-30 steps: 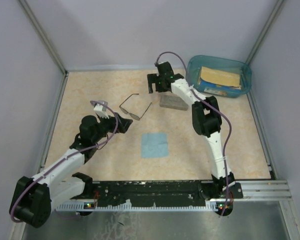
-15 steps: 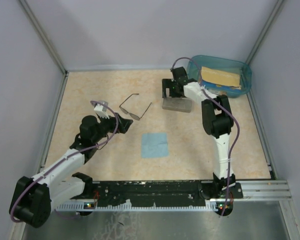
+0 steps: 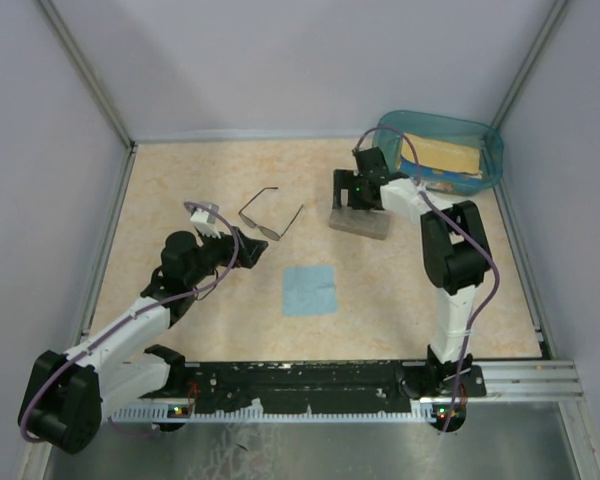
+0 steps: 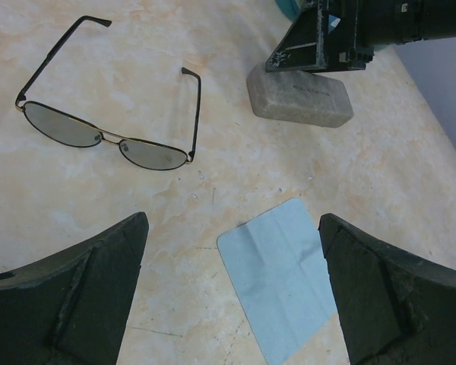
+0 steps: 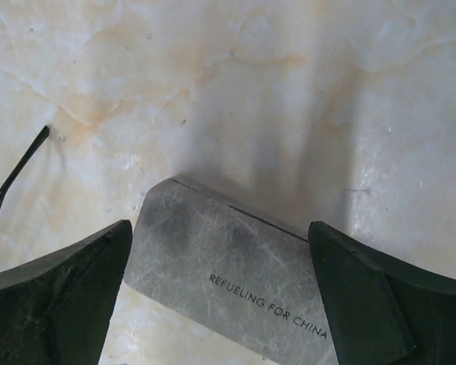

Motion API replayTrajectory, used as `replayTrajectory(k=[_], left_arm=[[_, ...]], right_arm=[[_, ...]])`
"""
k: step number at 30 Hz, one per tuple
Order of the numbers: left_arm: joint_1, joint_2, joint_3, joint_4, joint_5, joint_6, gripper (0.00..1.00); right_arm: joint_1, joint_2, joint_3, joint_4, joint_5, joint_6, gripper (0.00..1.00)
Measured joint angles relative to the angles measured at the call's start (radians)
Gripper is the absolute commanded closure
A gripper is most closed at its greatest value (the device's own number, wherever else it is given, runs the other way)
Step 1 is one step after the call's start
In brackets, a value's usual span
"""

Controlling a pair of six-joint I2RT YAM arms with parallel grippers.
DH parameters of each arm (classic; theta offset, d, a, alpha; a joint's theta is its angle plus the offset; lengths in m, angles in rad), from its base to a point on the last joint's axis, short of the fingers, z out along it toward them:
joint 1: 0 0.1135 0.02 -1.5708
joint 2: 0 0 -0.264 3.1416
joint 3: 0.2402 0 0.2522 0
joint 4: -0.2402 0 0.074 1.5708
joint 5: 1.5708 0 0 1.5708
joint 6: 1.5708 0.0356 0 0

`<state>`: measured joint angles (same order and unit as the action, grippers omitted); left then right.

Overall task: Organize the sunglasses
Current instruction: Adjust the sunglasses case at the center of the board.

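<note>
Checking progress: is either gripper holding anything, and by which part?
Nothing is held. The left gripper is open, short of the sunglasses; the right gripper is open over the grey case, not clamped on it.

Thin dark wire-framed sunglasses [image 4: 150,154] lie mid-table on the beige marbled table [image 3: 180,180], temples pointing away from the bases. Grey rectangular case [image 3: 359,222] to their right, apart. Light blue square cloth [image 3: 310,290] nearer the bases, before the gap between them. Teal plastic bin [image 3: 492,172] in far right corner, tan flat box [image 3: 448,155] in it. Right gripper [image 3: 355,198] over the case; left gripper [image 3: 250,250] just near-left of the sunglasses.
</note>
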<state>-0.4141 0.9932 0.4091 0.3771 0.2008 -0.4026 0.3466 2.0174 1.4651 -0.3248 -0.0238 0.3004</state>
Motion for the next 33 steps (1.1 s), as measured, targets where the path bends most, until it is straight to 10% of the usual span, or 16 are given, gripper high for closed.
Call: replayTrajectory(k=[33], left_arm=[[-0.023,-0.055,0.0,-0.014,0.0,-0.001,0.0]], right_arm=[[-0.069,-0.301,-0.334,0.122,0.04,0.014,0.01]])
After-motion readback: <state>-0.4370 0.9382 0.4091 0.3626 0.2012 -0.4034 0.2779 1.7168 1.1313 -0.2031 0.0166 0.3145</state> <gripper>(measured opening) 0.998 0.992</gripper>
